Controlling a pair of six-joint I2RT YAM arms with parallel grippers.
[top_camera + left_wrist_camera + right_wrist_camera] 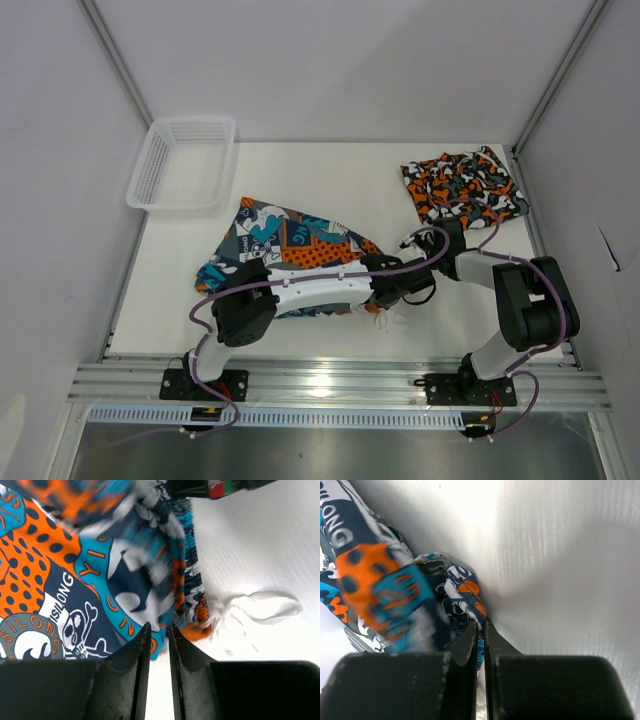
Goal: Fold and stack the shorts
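My right pincer (481, 622) pinches an edge of the blue-teal, orange and white cartoon-print fabric shorts (300, 240), lying mid white bench (330, 170), to fold them. My left pincer (159, 626), narrowly parted, waits at their waistband.

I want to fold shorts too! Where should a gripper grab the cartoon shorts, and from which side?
Probably the bunched waistband of the cartoon shorts, coming from the right over the table. That edge is thick and gathered, and the rest lies spread out leftward.
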